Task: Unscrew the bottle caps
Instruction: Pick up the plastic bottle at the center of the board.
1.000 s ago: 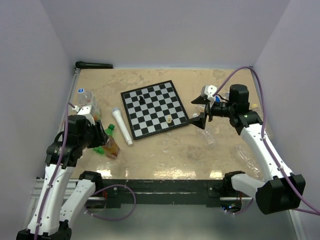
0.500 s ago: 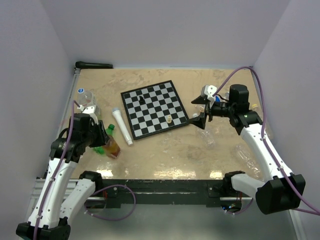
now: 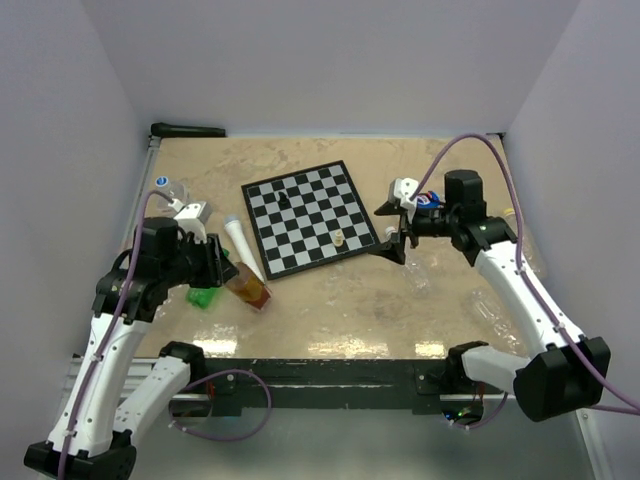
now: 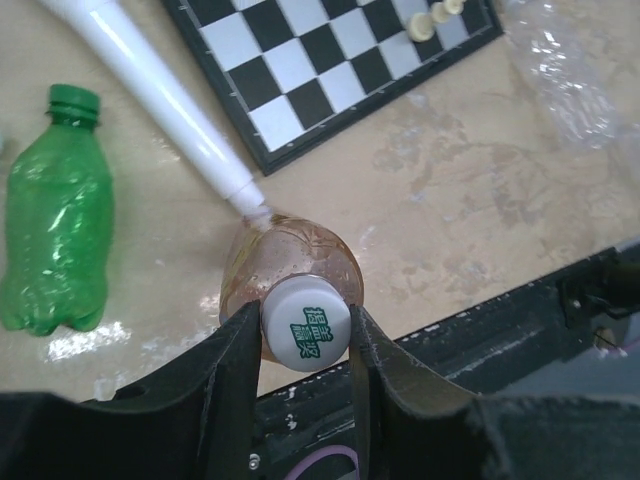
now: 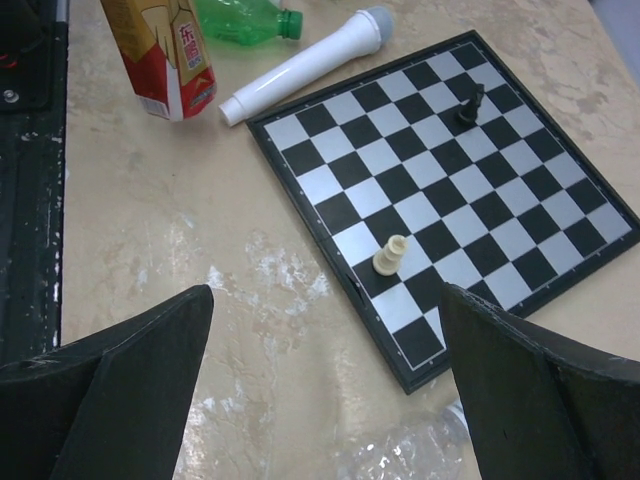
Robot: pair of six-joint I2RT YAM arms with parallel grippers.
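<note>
My left gripper (image 4: 305, 338) is shut on the white cap (image 4: 306, 333) of an amber tea bottle (image 4: 290, 262), one finger on each side of the cap. In the top view that tea bottle (image 3: 250, 288) hangs tilted from the left gripper (image 3: 222, 270). A green bottle (image 4: 55, 220) lies to the left of it, with a green cap (image 4: 75, 100) on it. At the far left a clear bottle has a blue cap (image 3: 162, 183). My right gripper (image 5: 325, 300) hangs wide open over bare table, holding nothing, beside the chessboard's corner.
A chessboard (image 3: 310, 215) with a cream piece (image 5: 390, 255) and a black piece (image 5: 470, 103) fills the middle. A white microphone-shaped stick (image 3: 243, 252) lies left of it. Crushed clear bottles (image 3: 418, 277) lie on the right. The black rail (image 3: 320, 372) runs along the near edge.
The left gripper has closed on the tea bottle's cap and the bottle has shifted right and tilted. The right arm has moved a little to the left, still open.
</note>
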